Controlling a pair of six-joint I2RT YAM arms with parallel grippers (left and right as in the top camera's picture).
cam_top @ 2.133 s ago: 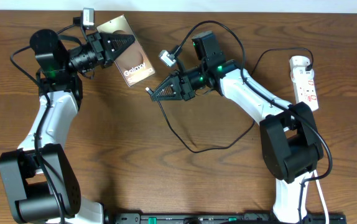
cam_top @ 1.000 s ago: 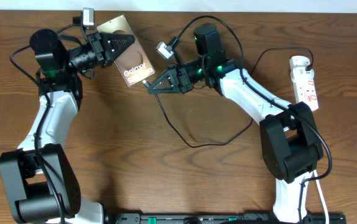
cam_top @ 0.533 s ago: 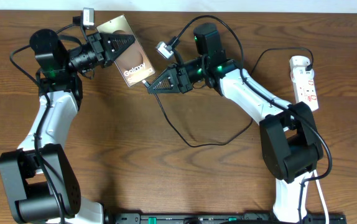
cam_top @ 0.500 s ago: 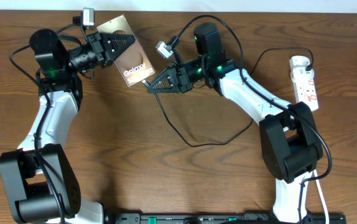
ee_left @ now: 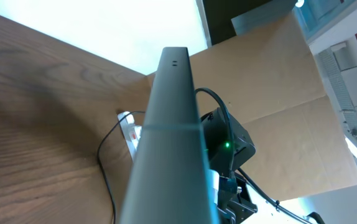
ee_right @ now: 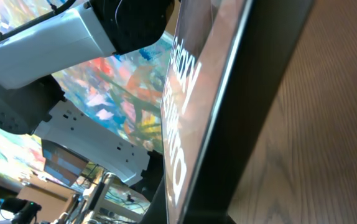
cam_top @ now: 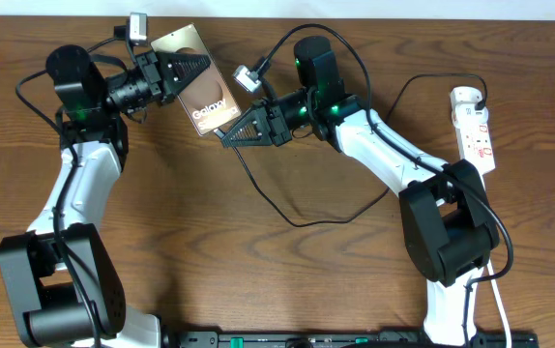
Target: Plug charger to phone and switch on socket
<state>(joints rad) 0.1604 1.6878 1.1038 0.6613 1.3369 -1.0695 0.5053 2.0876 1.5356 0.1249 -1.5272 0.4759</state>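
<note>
Overhead view evenly bright, soft shadows, left wrist view blown-out white at top, colourful backdrop behind phone (ee_right: pixel 185 124)

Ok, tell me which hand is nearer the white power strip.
Right. The right hand, holding the charger, is mid-table at the phone's lower edge; the left hand, holding the phone, sits farther from the power strip.

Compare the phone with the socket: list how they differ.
The phone is rose-gold and glossy; the socket is white with red marks. The phone is gripped by the left gripper; the socket lies ungripped. The phone is broad, the socket narrow. Both are oblong.
</note>
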